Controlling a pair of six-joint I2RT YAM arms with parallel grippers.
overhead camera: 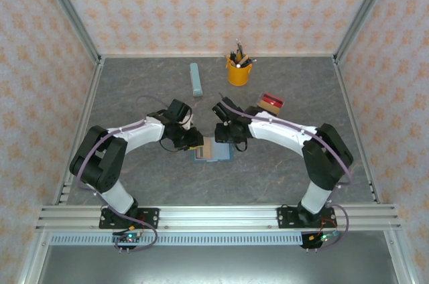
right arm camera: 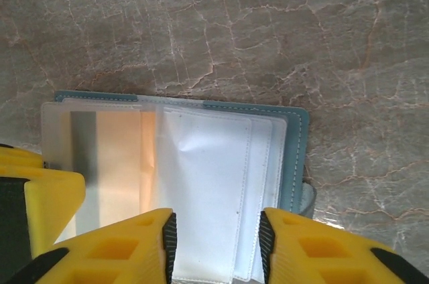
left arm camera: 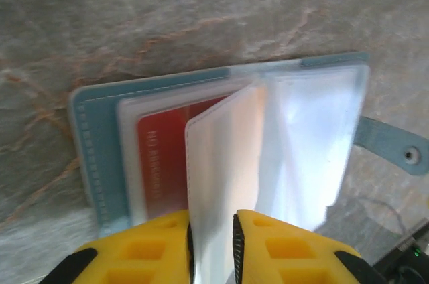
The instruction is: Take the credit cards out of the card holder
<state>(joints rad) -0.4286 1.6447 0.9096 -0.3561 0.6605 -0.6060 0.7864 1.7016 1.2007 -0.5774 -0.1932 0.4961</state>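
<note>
The teal card holder (overhead camera: pixel 214 153) lies open on the table between my two grippers. In the left wrist view its cover (left arm camera: pixel 94 157) holds clear sleeves, and a red credit card (left arm camera: pixel 164 163) sits in one. A clear sleeve leaf (left arm camera: pixel 221 157) stands up between the slightly parted fingers of my left gripper (left arm camera: pixel 213 220). In the right wrist view a tan card (right arm camera: pixel 114 163) shows through a sleeve on the holder's (right arm camera: pixel 295 150) left side. My right gripper (right arm camera: pixel 216 220) hangs open over the empty white sleeves. Red and tan cards (overhead camera: pixel 271 102) lie piled to the right.
A yellow pen cup (overhead camera: pixel 238 69) stands at the back, with a long pale blue-grey bar (overhead camera: pixel 196 79) to its left. The holder's snap strap (left arm camera: pixel 392 147) sticks out at one side. Metal rails and patterned walls bound the grey table (overhead camera: pixel 134 90).
</note>
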